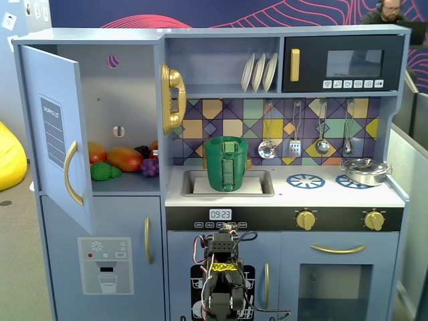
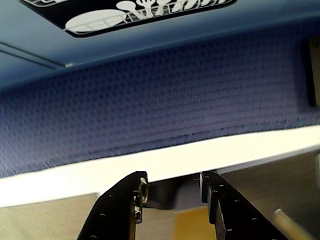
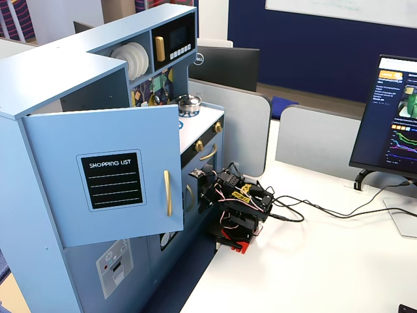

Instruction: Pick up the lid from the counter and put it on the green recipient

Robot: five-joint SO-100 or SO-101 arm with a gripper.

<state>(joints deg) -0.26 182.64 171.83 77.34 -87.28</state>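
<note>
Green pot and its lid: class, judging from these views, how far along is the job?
Done, it seems: a brighter green lid appears to sit on the green pot in the sink, and no loose lid shows on the counter. In hand: nothing. The tool is empty, jaws apart, with the arm folded low before the toy kitchen. Left: probably nothing, though the lid's seating is hard to confirm.

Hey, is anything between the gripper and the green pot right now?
Yes. The gripper sits low in front of the kitchen's lower doors, below the counter. The counter's front edge lies between it and the pot, which stands in the sink.
</note>
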